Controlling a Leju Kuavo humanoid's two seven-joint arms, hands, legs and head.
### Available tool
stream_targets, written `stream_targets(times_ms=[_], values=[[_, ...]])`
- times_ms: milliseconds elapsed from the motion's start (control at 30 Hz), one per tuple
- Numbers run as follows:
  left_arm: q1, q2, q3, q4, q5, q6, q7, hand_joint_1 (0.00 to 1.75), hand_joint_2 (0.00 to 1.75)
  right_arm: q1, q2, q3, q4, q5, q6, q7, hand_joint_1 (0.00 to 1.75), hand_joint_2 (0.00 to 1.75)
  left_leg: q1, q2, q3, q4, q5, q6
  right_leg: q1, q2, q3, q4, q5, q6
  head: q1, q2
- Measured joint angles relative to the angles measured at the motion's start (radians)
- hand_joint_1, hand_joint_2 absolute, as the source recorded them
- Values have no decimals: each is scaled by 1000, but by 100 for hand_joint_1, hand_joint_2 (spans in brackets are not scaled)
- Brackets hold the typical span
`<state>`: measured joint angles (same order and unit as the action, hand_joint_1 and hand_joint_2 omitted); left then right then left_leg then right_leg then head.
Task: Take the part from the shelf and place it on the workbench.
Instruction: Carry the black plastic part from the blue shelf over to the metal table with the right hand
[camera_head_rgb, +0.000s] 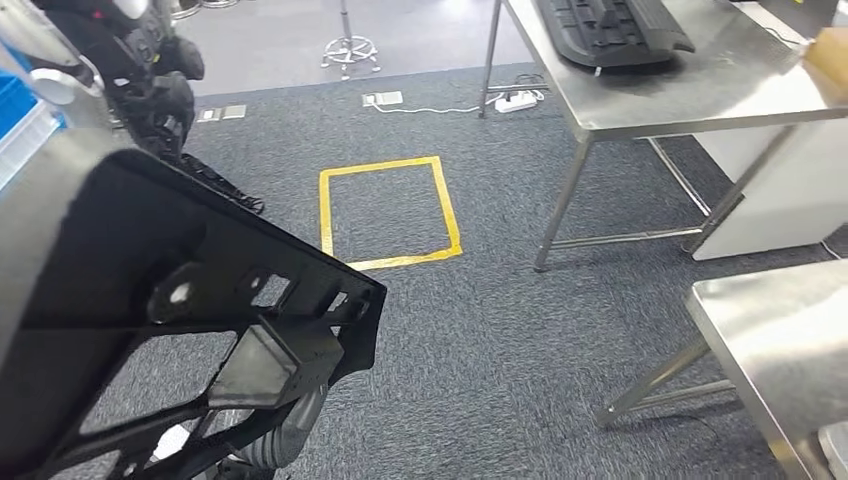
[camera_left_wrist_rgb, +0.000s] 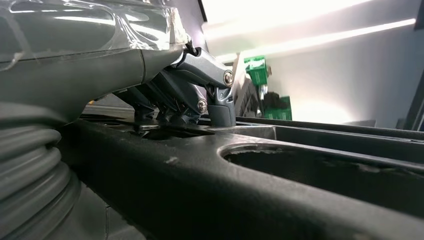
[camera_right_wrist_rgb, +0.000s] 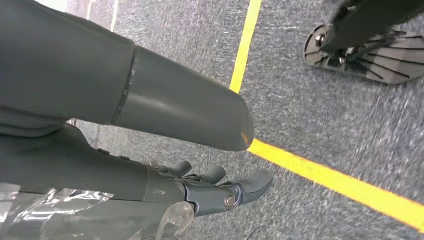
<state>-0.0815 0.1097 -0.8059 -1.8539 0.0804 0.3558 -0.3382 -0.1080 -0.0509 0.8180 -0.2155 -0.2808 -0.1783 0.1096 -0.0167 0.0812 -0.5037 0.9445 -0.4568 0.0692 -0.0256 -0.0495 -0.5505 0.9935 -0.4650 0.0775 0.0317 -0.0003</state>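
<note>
Left wrist view: left hand grips part.

Head: high, downward; wrists: close behind hands.

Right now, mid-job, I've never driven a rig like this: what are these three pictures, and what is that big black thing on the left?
You are looking through a two-armed humanoid robot's cameras. The head view looks forward and down from high on its body. The big black part in the foreground is the piece it is carrying, a flat moulded frame with holes. The left wrist view sits just behind the left hand, whose fingers rest on that part. The right wrist view looks down past the right hand, which holds nothing, its fingers slightly curled, above grey carpet crossed by yellow tape. Ahead, a steel workbench already carries a similar black part. A second steel table stands nearer on the right, and a yellow square marks the floor.
</note>
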Motion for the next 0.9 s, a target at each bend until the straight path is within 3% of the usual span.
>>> stream_targets(times_ms=[33, 100, 167, 233, 300, 333, 367, 433, 500, 533, 600, 633, 700, 767, 833, 867, 900], values=[[-1, 0, 0, -1, 0, 0, 0, 175, 175, -1, 0, 0, 0, 0, 0, 0, 0, 0, -3, 8, -3, 5, -2, -5, 3, -6, 9, -22, 4, -7, -1, 0], [-1, 0, 0, -1, 0, 0, 1, 175, 175, 0, 0, 0, 0, 0, 0, 1, 0, 0, -2, 23, -5, 8, -3, -12, 8, 12, 3, -25, 8, -23, -3, 0], [-2, 0, 0, -1, 0, 0, 1, 175, 175, 0, 0, 0, 0, 0, 0, 1, 0, 0, 5, 1, -15, 35, -25, -24, 7, 28, -2, -28, 14, -36, -3, 0], [-1, 1, 0, -2, -1, 0, 0, 175, 175, -2, -1, 0, 0, 0, 0, 2, 0, 0, 11, -46, -57, 137, -90, -36, 3, 43, -7, -29, 21, -46, -4, 0], [0, 2, 0, -2, 0, 0, 1, 175, 175, -2, -1, 0, 0, -1, 0, 2, 0, 0, 14, -65, -118, 277, -152, -40, 4, 62, -14, -29, 25, -51, -5, 0], [0, 2, 0, -2, 0, 0, 1, 175, 175, -2, -1, 0, 0, -2, 0, 2, 0, 0, 14, -68, -133, 313, -159, -39, 5, 73, -17, -28, 28, -52, -6, 0], [1, 2, -1, -2, -1, 0, 1, 175, 175, -2, -1, 0, 0, -3, 0, 2, 0, 0, 14, -69, -132, 315, -150, -36, 6, 85, -19, -28, 30, -52, -6, 0], [0, 2, -1, -2, -1, -1, 1, 175, 175, -1, 0, 0, 0, -3, 0, 2, 0, 0, 12, -87, -69, 189, -81, -24, 6, 110, -21, -29, 35, -51, -6, 0], [-2, 2, -1, -3, -1, -2, 1, 175, 175, -2, 2, 0, 0, -4, 0, 1, 0, 0, 8, -123, -1, 46, -26, -12, 6, 132, -25, -28, 41, -45, -6, 0], [-2, 3, -1, -3, -1, -2, 1, 175, 175, -2, 3, 0, 0, -4, 0, 1, 0, 0, 5, -135, 13, 12, -16, -10, 4, 142, -29, -28, 44, -40, -6, 0], [-3, 3, -1, -4, -1, -3, 2, 175, 175, 2, 3, 0, 0, -4, 0, 1, 0, 0, 2, -130, 13, -1, -12, -8, 0, 158, -37, -31, 53, -28, -6, 0], [-3, 3, -1, -5, -1, -3, 2, 175, 175, 5, 3, 0, 0, -5, 0, 1, 0, 0, 3, -122, 14, -7, -5, -4, -1, 154, -39, -31, 53, -23, -6, 0], [-4, 3, -1, -6, -2, -3, 2, 175, 175, 7, 2, 0, 0, -6, -1, 1, 0, 0, 8, -104, 15, -22, 10, 7, 3, 117, -59, 7, 24, -19, -4, 0], [-2, 3, -1, -7, -1, -3, 2, 175, 175, 6, 3, 0, 0, -9, -1, 0, 0, 0, 9, -83, 12, -26, 15, 13, 5, 75, -113, 130, -47, -15, -1, 0], [0, 4, -1, -7, -1, -3, 3, 175, 175, 6, 4, 1, 0, -10, -2, 0, 0, 0, 8, -57, 9, -26, 16, 13, 3, 65, -161, 249, -93, -7, 1, 0], [0, 4, -2, -7, -1, -3, 3, 175, 175, 6, 4, 1, 0, -11, -2, 0, 0, 0, 8, -45, 9, -26, 16, 13, 1, 62, -161, 261, -91, -3, 1, 0], [0, 4, -2, -7, -1, -3, 4, 175, 175, 6, 4, 1, 0, -11, -2, -1, 0, 0, 9, -34, 9, -25, 15, 11, -2, 55, -137, 226, -69, 1, 1, 0]])
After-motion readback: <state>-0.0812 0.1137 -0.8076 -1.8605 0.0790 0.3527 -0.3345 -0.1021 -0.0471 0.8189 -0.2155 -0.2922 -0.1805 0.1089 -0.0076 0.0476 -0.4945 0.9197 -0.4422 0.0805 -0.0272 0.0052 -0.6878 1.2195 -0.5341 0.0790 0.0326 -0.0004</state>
